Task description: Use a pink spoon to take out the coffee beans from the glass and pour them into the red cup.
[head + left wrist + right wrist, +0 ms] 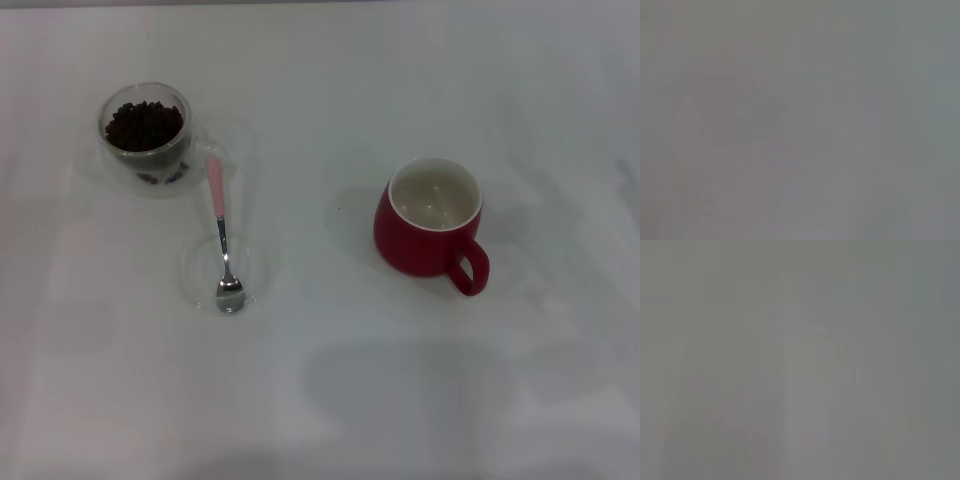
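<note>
**Scene with both grippers out of sight**

The clear double-walled glass [146,137] of dark coffee beans [145,125] stood far left on the white surface [330,400]. The pink-handled metal spoon [222,243] lay with its bowl in a faint, hard-to-trace clear round dish [258,268]. The squat red cup [430,222] stood well apart, empty. Both wrist views showed only blank grey; neither gripper appeared, so the jaws' state could not be told.

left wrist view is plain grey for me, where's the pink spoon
Observer: The head view shows the pink spoon lying on the robot's left side of the table, its metal bowl in a flat clear dish and its pink end pointing toward the glass.
Operator: any beans in the glass
Observer: Yes, the coffee beans are heaped inside it, near the rim.
Operator: and the red cup
Observer: The red cup stands upright on the robot's right side, apart from the spoon, with its white inside empty.
</note>
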### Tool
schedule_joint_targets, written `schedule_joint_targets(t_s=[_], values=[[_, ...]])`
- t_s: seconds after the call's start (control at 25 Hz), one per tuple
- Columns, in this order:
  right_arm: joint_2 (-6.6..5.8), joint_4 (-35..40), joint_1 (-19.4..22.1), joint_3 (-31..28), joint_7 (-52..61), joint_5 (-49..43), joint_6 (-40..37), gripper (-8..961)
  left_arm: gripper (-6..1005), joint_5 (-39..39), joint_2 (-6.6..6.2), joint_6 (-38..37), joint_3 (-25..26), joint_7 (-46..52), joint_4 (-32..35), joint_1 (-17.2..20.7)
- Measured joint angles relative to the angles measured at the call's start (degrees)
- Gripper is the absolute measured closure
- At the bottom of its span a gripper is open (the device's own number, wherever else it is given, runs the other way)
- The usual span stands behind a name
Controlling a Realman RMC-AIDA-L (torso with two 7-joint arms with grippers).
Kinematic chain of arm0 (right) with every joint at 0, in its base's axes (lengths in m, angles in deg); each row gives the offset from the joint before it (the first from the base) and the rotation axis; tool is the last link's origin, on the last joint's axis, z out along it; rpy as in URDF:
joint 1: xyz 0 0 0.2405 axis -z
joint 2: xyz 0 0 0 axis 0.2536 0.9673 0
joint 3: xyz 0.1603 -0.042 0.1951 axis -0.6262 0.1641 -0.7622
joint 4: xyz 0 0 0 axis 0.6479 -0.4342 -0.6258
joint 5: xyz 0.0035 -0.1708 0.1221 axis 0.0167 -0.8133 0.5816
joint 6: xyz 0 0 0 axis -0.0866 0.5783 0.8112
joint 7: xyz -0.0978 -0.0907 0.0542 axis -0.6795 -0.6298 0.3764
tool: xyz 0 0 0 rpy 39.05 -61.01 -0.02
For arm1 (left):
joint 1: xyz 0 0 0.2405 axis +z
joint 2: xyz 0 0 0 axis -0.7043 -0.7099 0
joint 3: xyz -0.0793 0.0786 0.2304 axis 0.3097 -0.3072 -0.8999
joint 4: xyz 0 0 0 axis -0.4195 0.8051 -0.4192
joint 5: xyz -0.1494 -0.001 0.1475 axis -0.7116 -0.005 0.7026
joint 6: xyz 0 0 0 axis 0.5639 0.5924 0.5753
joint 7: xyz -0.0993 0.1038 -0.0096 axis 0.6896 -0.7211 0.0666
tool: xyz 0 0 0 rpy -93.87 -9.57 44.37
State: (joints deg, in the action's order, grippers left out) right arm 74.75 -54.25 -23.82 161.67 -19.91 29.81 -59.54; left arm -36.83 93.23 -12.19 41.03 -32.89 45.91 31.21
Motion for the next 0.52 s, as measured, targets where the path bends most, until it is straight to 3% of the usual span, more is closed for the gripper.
schedule_joint_targets(t_s=[0.52], values=[[0.13,0.25,-0.18,0.51,-0.44,-0.45,-0.99,287,122,0.22,0.08,-0.13,-0.12,-3.94,-1.9,-0.52]])
